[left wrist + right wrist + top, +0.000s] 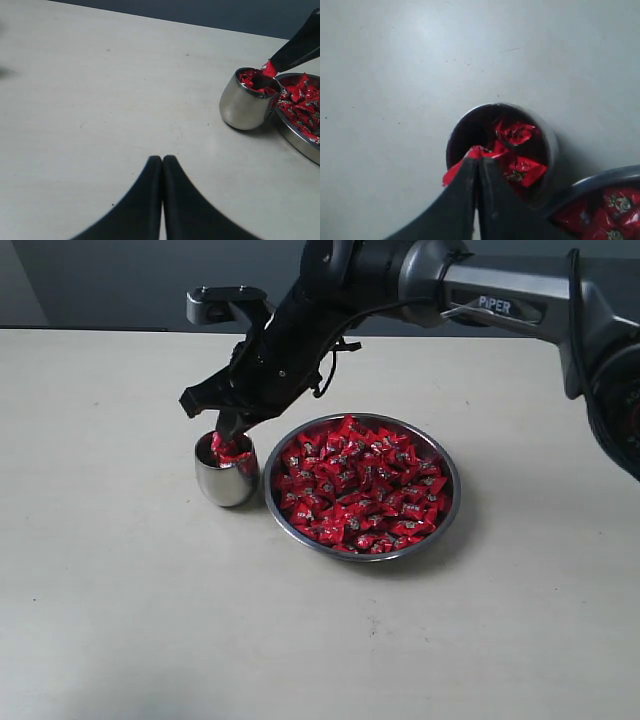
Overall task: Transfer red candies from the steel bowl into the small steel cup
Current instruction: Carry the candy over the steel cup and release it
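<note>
The right hand (226, 432), a black two-fingered claw on a grey-and-black arm (500, 302), reaches across the middle and hangs directly above the small polished steel cup (227, 483) with its rounded belly. Its fingers are clenched on one red-wrapped candy (456, 171), pinched at the very tips just over the cup's mouth. The wrapper sticks out to one side of the tips. Inside the cup lie several more shiny red candies (519, 150), piled up near the rim. The cup stands on the pale beige surface (120, 600), just beside the wide, shallow steel bowl (452, 502); whether the two touch I cannot tell. The bowl is heaped with many more of these candies in glossy red wrappers with small dark print, and they cover its whole floor. The left hand (162, 161), seen only from its own wrist camera, has its black fingers pressed together with nothing between them. It is over bare surface, apart from the cup and bowl.
</note>
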